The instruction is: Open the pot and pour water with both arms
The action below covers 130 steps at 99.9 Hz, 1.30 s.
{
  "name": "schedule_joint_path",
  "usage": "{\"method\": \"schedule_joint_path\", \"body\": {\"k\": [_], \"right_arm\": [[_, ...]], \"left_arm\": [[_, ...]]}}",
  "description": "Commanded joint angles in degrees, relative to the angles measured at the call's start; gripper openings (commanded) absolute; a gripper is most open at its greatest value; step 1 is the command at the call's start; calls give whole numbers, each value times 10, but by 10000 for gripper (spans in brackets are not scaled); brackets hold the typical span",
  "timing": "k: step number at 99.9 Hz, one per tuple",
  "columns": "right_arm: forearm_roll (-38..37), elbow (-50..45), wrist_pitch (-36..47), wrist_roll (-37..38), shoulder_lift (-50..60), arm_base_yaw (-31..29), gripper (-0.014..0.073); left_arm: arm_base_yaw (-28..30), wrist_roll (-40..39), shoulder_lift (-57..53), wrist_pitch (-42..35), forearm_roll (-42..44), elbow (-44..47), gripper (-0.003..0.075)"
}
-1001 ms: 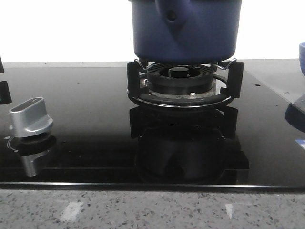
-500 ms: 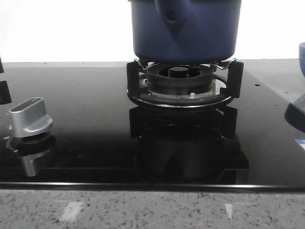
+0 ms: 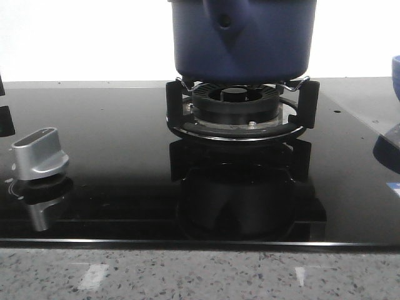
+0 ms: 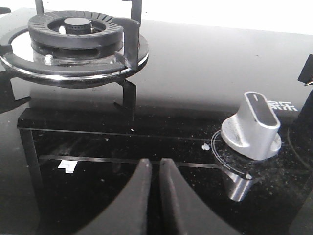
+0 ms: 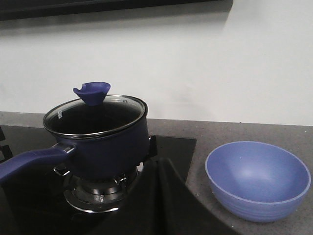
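The dark navy pot (image 3: 244,44) stands on the burner (image 3: 240,109) at the back middle of the black glass hob; its top is cut off in the front view. In the right wrist view the pot (image 5: 105,147) carries a glass lid (image 5: 95,115) with a blue knob (image 5: 92,92), and its long handle (image 5: 29,161) points away to one side. My right gripper (image 5: 157,166) is shut and empty, a short way off beside the pot, between it and the bowl. My left gripper (image 4: 155,164) is shut and empty, low over the hob glass. Neither gripper shows in the front view.
A light blue bowl (image 5: 257,178) sits on the grey counter beside the hob, its edge showing at the right of the front view (image 3: 396,75). A silver control knob (image 3: 39,153) stands at the hob's front left, close to my left gripper (image 4: 252,127). A second, bare burner (image 4: 73,39) lies beyond it.
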State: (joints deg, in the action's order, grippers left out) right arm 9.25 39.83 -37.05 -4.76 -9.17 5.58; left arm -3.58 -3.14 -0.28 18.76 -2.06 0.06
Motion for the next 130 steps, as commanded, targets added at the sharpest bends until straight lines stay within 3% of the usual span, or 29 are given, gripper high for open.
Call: {"method": "schedule_joint_path", "body": {"k": [1,15,35,56,108,130], "right_arm": [[-10,9,46,-7,-8,-4,-74],[-152,-32,48,-7,19,-28,-74],[-147,-157,63,43,70,-89,-74],[-119,-284,167,48,108,-149,-74],[-116,-420,298,71,108,-150,-74],[-116,-420,239,71,108,-150,-74]], "left_arm": [[2,-4,-14,-25,-9,18,-20],[2,-4,-14,-25,-9,18,-20],[2,-4,-14,-25,-9,18,-20],[2,-4,-14,-25,-9,18,-20],[2,-4,-14,-25,-9,18,-20],[2,-4,-14,-25,-9,18,-20]]}}
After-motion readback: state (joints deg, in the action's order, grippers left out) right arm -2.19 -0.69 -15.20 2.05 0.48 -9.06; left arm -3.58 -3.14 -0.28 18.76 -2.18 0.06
